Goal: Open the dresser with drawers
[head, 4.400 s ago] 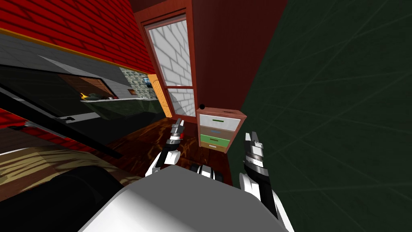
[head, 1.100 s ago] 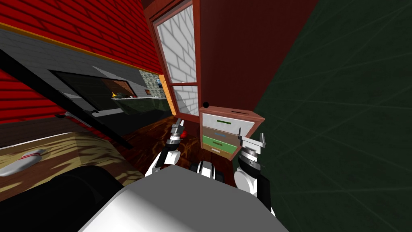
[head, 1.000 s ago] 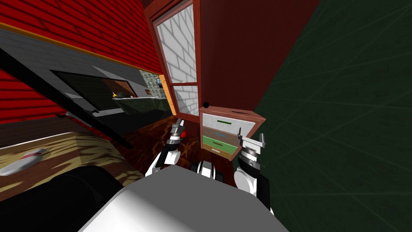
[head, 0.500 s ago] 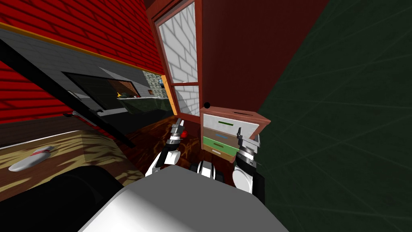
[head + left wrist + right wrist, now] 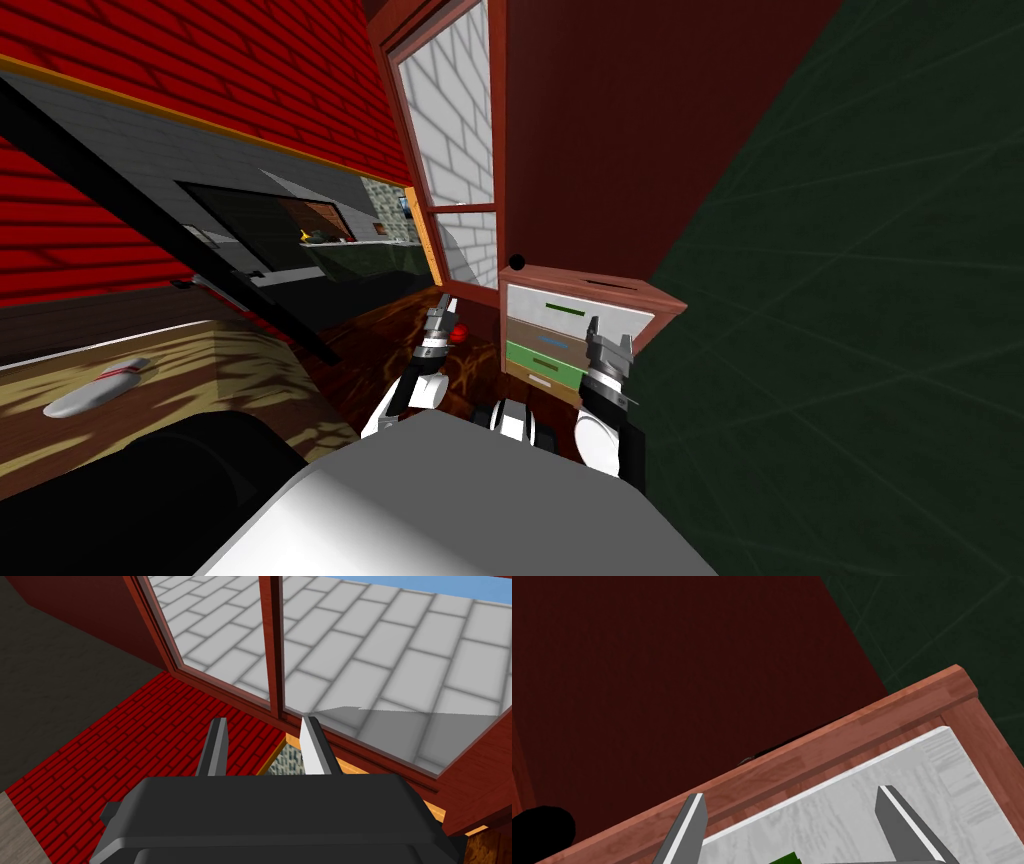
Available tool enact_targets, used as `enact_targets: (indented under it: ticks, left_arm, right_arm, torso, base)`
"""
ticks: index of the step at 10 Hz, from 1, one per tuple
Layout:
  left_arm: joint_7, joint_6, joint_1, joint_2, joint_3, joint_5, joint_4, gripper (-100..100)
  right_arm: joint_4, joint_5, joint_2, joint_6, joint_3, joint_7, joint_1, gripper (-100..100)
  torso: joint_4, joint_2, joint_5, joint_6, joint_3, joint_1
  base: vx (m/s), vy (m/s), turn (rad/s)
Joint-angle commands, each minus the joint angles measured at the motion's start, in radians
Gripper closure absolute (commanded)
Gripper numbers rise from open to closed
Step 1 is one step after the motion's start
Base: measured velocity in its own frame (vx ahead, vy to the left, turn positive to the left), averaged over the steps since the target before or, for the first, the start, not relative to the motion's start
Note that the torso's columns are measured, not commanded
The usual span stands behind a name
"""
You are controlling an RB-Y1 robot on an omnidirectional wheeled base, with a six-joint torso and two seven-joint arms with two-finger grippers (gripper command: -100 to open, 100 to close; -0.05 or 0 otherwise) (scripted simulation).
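Head view showed a tall dark red panel (image 5: 600,140) ahead, with a dark green wall (image 5: 850,300) to its right. The dresser (image 5: 545,345) stood low at the foot of the panel, close in front of me. It had a reddish wooden frame and 4 drawer fronts stacked one above another. All 4 looked flush and shut, so I judged the opening not yet begun.

The white top drawer (image 5: 530,300) carried a thin green handle (image 5: 563,310). The right gripper (image 5: 607,345) hung just in front of the dresser's right side. In the right wrist view that gripper (image 5: 792,796) was spread wide and held nothing, with the white drawer front (image 5: 837,811) between its fingers. The wooden top edge (image 5: 812,746) lay just beyond the fingertips, and a corner of the green handle (image 5: 784,859) peeked up by the gripper's body. I judged the wide spread was meant to let the handle pass between the fingers, though the aim sat a little high of it.

The left gripper (image 5: 442,308) was parked off to the dresser's left, near a small red object (image 5: 459,333) on the floor. Its fingers (image 5: 215,741) were parted more narrowly, with nothing between them. It was probably kept aside to leave the drawers free.
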Motion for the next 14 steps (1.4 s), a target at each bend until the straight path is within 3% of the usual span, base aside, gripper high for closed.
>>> enact_targets:
  ticks: [1, 4, 14]
  left_arm:
    - [0.000, 0.000, 0.000, 0.000, 0.000, 0.000, 0.000, 0]
    - [0.000, 0.000, 0.000, 0.000, 0.000, 0.000, 0.000, 0]
    - [0.000, 0.000, 0.000, 0.000, 0.000, 0.000, 0.000, 0]
  right_arm:
    - [0.005, -0.076, 0.005, -0.008, 0.022, -0.045, -0.011, -100]
    - [0.016, -0.165, 0.016, -0.022, 0.060, -0.118, -0.032, -100]
    - [0.043, -0.415, 0.044, -0.048, 0.142, -0.276, -0.079, -100]
  torso:
    - [0.000, 0.000, 0.000, 0.000, 0.000, 0.000]
    - [0.000, 0.000, 0.000, 0.000, 0.000, 0.000]
    - [0.000, 0.000, 0.000, 0.000, 0.000, 0.000]
  base:
    - [0.036, 0.006, 0.032]
    - [0.042, 0.009, 0.046]
    - [0.034, 0.008, 0.035]
